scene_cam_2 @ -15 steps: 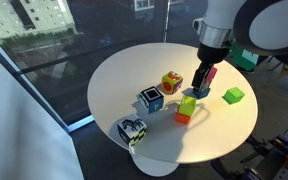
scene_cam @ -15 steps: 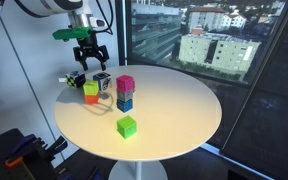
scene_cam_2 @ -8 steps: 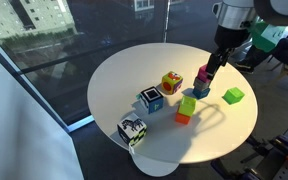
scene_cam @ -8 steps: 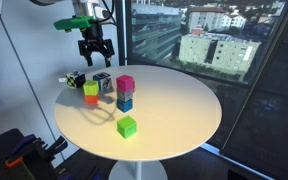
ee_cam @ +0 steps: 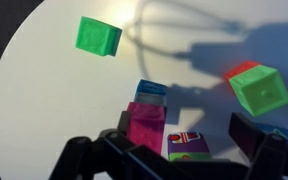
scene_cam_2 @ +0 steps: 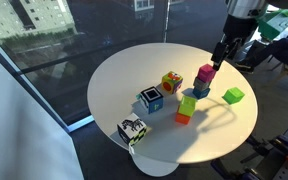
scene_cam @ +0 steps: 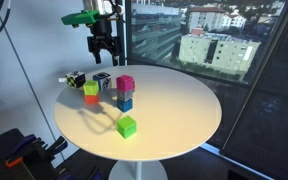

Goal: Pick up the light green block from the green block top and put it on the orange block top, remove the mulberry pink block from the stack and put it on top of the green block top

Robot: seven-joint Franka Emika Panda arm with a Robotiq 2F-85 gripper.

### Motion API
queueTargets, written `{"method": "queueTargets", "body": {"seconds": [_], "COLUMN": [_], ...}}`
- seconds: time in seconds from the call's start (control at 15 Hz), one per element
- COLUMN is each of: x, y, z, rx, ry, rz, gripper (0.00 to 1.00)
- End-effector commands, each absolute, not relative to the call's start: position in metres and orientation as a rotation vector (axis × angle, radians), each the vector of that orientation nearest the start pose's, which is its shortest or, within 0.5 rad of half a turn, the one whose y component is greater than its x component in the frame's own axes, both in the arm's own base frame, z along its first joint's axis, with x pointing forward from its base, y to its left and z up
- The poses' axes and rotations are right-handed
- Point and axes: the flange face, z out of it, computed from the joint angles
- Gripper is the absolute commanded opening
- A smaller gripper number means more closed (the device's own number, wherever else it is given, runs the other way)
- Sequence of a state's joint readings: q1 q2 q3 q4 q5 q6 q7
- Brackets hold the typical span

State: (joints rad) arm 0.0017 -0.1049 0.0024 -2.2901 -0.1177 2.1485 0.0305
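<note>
The light green block (scene_cam: 91, 88) sits on the orange block (scene_cam: 91, 99); both also show in the wrist view, light green (ee_cam: 261, 88) over orange (ee_cam: 240, 70). The mulberry pink block (scene_cam: 125, 84) tops the stack on a grey block on a blue cube (scene_cam: 125, 102). The green block (scene_cam: 127, 126) lies alone near the table's front. My gripper (scene_cam: 104, 57) hangs open and empty, high above the table, behind the stack. In the wrist view the gripper (ee_cam: 184, 135) frames the pink block (ee_cam: 144, 125) and a mixed-colour cube (ee_cam: 185, 145). The green block (ee_cam: 98, 35) lies beyond them.
Two black-and-white cubes (scene_cam_2: 150, 98) (scene_cam_2: 132, 130) and the mixed-colour cube (scene_cam_2: 171, 82) stand on the round white table (scene_cam_2: 114, 80). The green block (scene_cam_2: 233, 95) stands near the table's edge, the stack nearer the middle. Windows lie behind.
My gripper has risen and drifted sideways from above the light green block towards the stack. The blocks have not moved.
</note>
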Motion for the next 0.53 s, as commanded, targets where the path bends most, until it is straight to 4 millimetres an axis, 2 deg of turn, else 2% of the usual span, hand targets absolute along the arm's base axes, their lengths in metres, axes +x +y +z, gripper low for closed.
{"method": "queueTargets", "body": {"seconds": [0.0,0.47], "x": [0.508,0.53], "y": [-0.016,-0.035], "z": [0.397,0.381], "rx": [-3.201,-3.165], "ry": [0.029,0.094], "rz": [0.035,-0.054], "gripper": [1.0,1.0]}}
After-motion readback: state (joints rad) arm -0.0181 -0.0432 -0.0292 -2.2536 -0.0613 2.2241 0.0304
